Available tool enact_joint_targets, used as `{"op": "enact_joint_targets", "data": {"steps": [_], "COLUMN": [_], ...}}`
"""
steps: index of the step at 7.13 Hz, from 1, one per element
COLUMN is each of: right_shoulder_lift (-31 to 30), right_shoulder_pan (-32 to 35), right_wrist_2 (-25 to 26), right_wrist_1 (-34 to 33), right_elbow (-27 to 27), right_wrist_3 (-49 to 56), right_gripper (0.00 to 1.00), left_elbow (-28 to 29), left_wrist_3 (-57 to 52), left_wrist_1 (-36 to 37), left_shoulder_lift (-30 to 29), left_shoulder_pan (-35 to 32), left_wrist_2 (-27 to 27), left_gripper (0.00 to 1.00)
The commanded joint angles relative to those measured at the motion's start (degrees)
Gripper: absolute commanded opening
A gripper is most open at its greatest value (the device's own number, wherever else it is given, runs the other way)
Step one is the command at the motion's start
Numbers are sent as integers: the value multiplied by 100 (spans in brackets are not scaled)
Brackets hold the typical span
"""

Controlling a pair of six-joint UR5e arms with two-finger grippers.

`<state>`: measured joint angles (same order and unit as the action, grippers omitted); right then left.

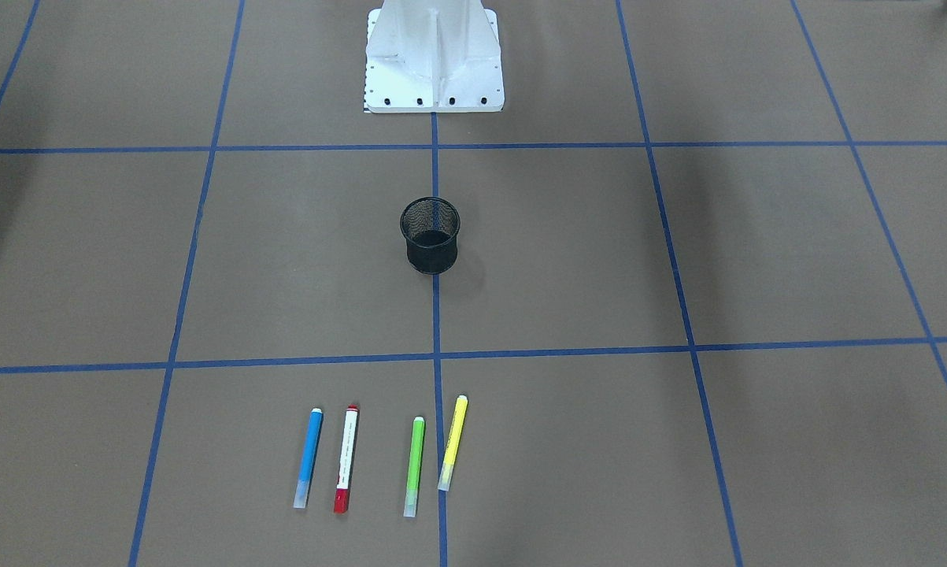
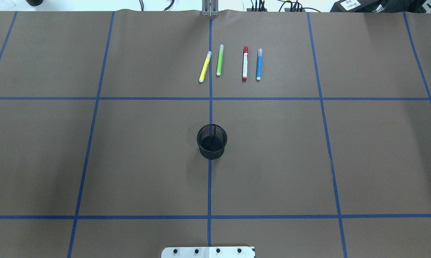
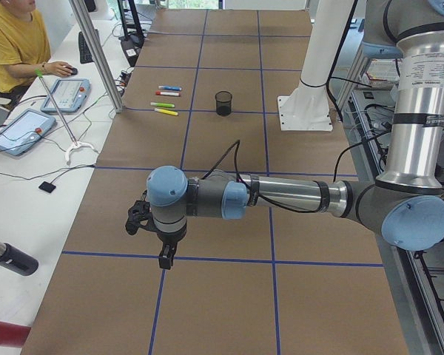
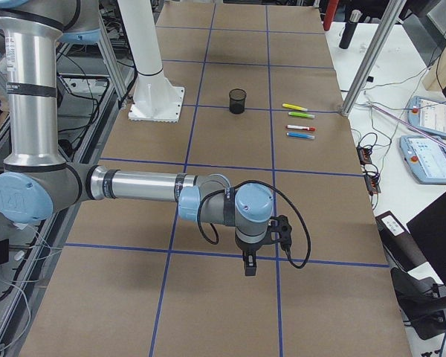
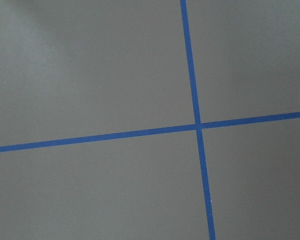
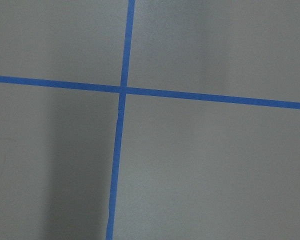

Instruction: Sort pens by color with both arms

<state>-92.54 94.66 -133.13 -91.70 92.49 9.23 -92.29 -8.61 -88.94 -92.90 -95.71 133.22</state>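
Four pens lie side by side at the table's far edge in the overhead view: yellow (image 2: 205, 66), green (image 2: 219, 60), a white one with a red cap (image 2: 244, 63) and blue (image 2: 259, 64). From the front they read blue (image 1: 308, 457), red-capped white (image 1: 346, 458), green (image 1: 414, 466), yellow (image 1: 453, 442). Neither arm reaches them. The left gripper (image 3: 165, 259) hangs over a tape crossing at the table's left end, the right gripper (image 4: 249, 266) over one at the right end. I cannot tell whether either is open or shut. Both wrist views show only brown table and blue tape.
A black mesh cup (image 2: 211, 141) stands upright on the centre line, between the pens and the white base (image 1: 434, 63). A person in a yellow shirt (image 3: 11, 41) sits at a side desk with tablets (image 3: 21, 130). Blue tape divides the brown table into squares.
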Motion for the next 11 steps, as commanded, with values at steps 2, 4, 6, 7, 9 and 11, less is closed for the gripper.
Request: {"op": "enact_joint_targets", "data": {"steps": [2,4,6,7,9,11], "right_shoulder_lift": [0,0,8,8,0,8], "right_shoulder_pan": [0,0,0,0,0,0], "right_wrist_2": [-2,6,7,7,7,7], "right_wrist_1": [12,12,12,12,12,12], "right_elbow": [32,93,137,138,173,173], "right_wrist_3": [52,88,88,88,79,53], "right_gripper": [100,100,100,100,100,100], "left_elbow": [-34,-34,-52,-52,-52,-52], "left_wrist_3": [26,26,26,26,18,17], "left_wrist_1": [9,9,0,8,9,9], "left_shoulder_lift": [27,27,96,97,97,97], "left_shoulder_pan": [0,0,0,0,0,0], "left_wrist_2": [-16,-16,-7,-7,-7,-7], "left_gripper": [100,100,100,100,100,100]}}
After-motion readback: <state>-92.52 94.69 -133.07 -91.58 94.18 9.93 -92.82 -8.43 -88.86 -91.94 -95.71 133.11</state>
